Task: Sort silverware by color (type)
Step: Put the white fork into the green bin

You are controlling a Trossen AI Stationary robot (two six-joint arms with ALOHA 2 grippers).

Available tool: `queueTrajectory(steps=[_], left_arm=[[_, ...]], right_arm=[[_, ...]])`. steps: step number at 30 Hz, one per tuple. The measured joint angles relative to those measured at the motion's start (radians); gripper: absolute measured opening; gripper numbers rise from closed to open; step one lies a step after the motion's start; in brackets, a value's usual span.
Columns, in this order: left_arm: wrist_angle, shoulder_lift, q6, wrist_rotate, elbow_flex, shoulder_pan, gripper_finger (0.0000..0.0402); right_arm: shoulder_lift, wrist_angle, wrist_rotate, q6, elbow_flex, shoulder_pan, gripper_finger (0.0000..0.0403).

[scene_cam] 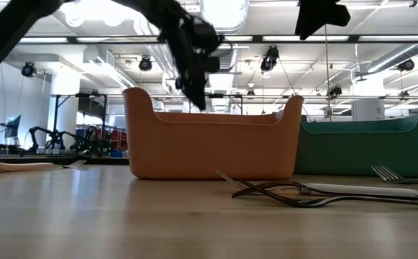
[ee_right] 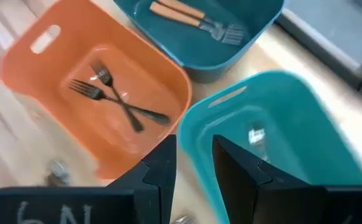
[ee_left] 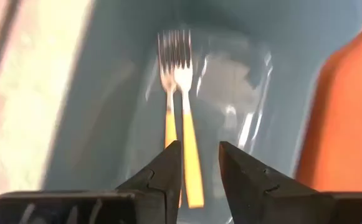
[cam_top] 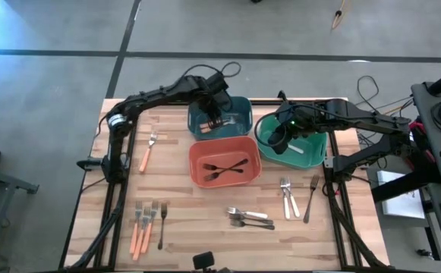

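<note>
Two orange-handled forks [ee_left: 179,93] lie side by side on the floor of the dark teal bin [cam_top: 239,106] at the back. My left gripper [ee_left: 199,149] hangs open above their handles, touching nothing. Two black forks [ee_right: 115,99] lie crossed in the orange-red bin [cam_top: 197,155]. My right gripper [ee_right: 193,146] hovers open over the green bin [cam_top: 311,158], which has a silver piece [ee_right: 257,135] on its floor. More silverware lies loose on the table.
One orange-handled fork [cam_top: 147,152] lies at the left, and several more [cam_top: 146,224] at the near left. Silver pieces lie near the front centre [cam_top: 250,218] and at the right [cam_top: 290,197]. The three bins stand close together at the table's middle and back.
</note>
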Motion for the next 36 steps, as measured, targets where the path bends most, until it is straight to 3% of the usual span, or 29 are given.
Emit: queueTrajectory(steps=[6, 14, 29, 36], left_arm=[[0.113, -0.172, -0.060, 0.000, -0.064, -0.009, 0.0077], [0.196, -0.398, -0.201, 0.000, -0.224, -0.054, 0.0076], [0.551, -0.699, -0.438, -0.001, -0.615, -0.196, 0.0076], [0.639, -0.760, -0.483, -0.002, -0.696, -0.210, 0.0076]], right_arm=[[0.002, 0.001, -0.137, 0.207, -0.007, 0.008, 0.0095], [0.002, 0.001, -0.205, 0.441, -0.110, 0.125, 0.0095], [0.003, 0.110, -0.331, 0.805, -0.501, 0.406, 0.0095], [0.003, 0.219, -0.339, 0.916, -0.692, 0.447, 0.0095]])
